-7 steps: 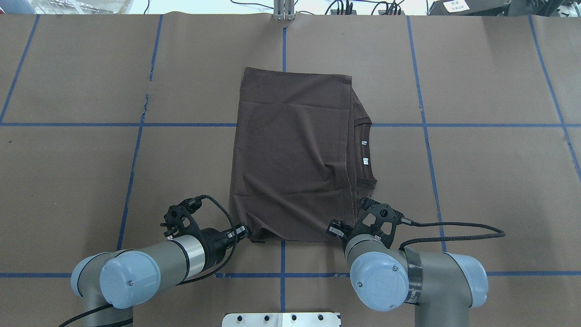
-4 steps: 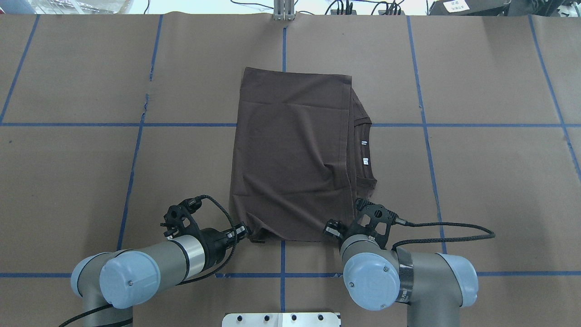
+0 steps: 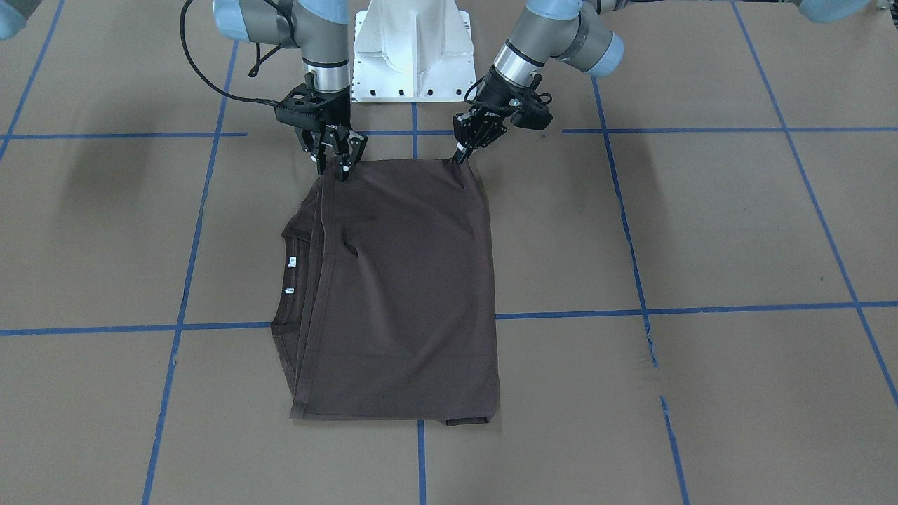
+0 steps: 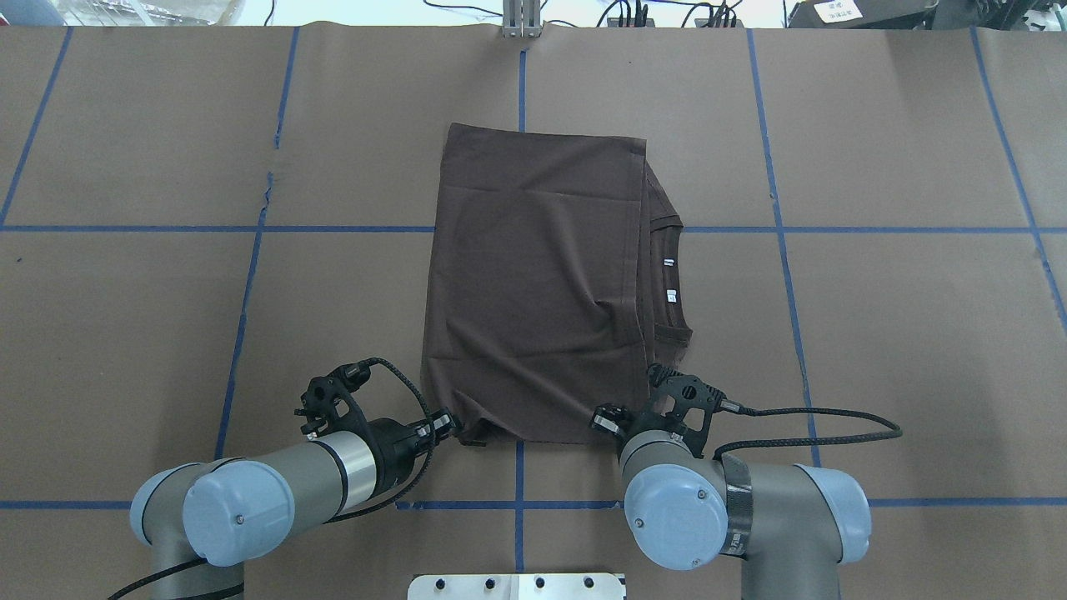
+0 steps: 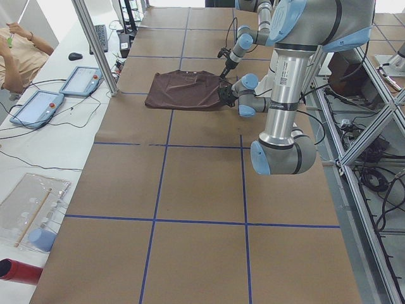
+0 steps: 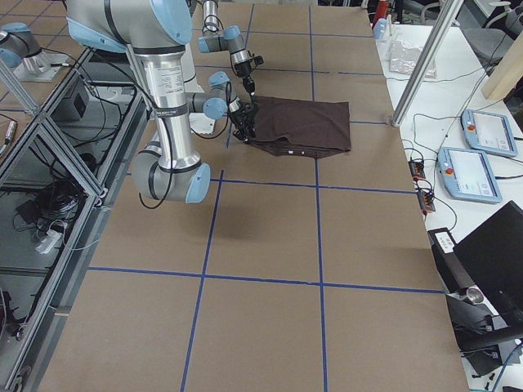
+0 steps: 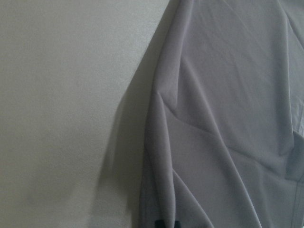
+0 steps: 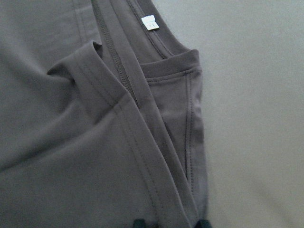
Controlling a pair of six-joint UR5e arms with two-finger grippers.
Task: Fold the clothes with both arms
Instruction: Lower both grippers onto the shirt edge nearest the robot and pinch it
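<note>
The dark brown T-shirt (image 4: 533,283) lies folded in a flat rectangle at mid-table, and it also shows in the front view (image 3: 407,294). Its collar and white tags (image 4: 671,293) face the right side. My left gripper (image 3: 459,156) is shut on the shirt's near left corner, and its tips meet on the cloth in the left wrist view (image 7: 166,223). My right gripper (image 3: 334,168) stands over the near right corner. Its tips are apart on either side of the hem in the right wrist view (image 8: 171,222).
The white pedestal base (image 3: 414,49) stands at the near table edge between the arms. Brown paper with blue tape lines (image 4: 250,275) covers the table. Two tablets (image 5: 38,104), a metal post (image 5: 95,44) and an operator (image 5: 19,50) are beyond the far edge.
My right arm has shifted a little to the left along the shirt's near edge. My left arm and the shirt have not moved.
</note>
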